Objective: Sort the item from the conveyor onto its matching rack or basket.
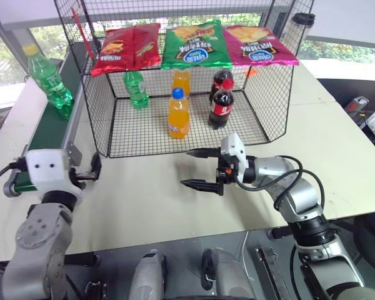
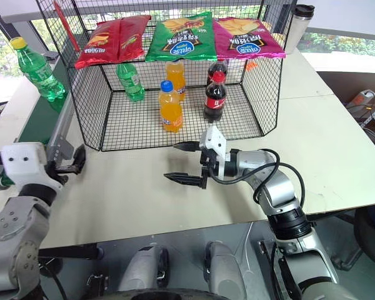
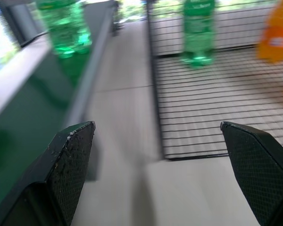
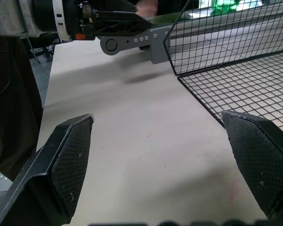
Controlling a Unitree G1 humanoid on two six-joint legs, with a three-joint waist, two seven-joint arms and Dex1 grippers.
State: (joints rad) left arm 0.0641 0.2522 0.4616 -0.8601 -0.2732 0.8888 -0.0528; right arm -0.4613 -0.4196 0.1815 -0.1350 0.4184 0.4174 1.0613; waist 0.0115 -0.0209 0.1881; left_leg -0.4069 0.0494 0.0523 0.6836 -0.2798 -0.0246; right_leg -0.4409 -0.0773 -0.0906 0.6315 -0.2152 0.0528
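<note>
- Clear-green soda bottle point(image 1: 48, 79), yellow cap, green label: upright on the conveyor point(image 1: 53, 125), just outside the cage's left wall; label print too small to read.
- Dark-green conveyor belt with grey side rail: runs along the cage's left wall; its far end is cut off by the frame edge, its near end partly hidden behind the left gripper.
- Black wire-mesh cage point(image 1: 262, 94): open toward the robot, flat grid floor on the table point(image 1: 150, 194); upper walls cut off at the frame top.
- Inside the cage: green bottle with green cap point(image 1: 135, 88) near the left wall; two orange bottles point(image 1: 178, 114), one behind the other; two cola bottles point(image 1: 220, 106), the rear one largely hidden.
- Three crisp bags point(image 1: 195, 44) lying on the cage's upper shelf, red, green and magenta; brand lettering appears inverted and cannot be read with certainty.
- Left gripper point(image 1: 87, 172): fingers spread wide, empty, by the conveyor's near end, left of the cage.
- Right gripper point(image 1: 197, 167): fingers spread wide, empty, just in front of the cage's open side, pointing toward the conveyor.
</note>
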